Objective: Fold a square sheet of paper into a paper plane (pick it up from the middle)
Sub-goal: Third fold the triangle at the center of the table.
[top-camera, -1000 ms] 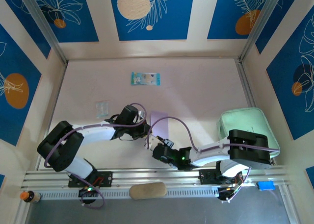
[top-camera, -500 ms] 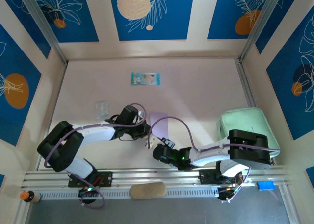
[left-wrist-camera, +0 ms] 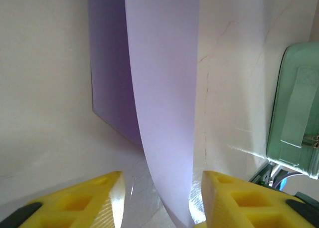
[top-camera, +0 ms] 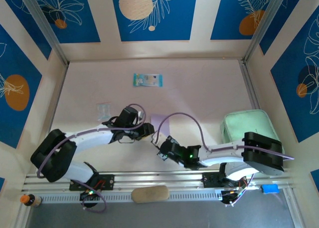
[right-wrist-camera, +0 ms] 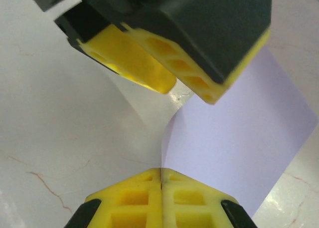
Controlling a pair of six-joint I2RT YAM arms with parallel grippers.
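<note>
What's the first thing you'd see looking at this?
The pale lilac paper in the middle of the table, bent up where the right tool pinches its edge and the left tool stands open around it. Next, the bright blue walls with white leaves at the back, and the mint-green tray on the right.
</note>
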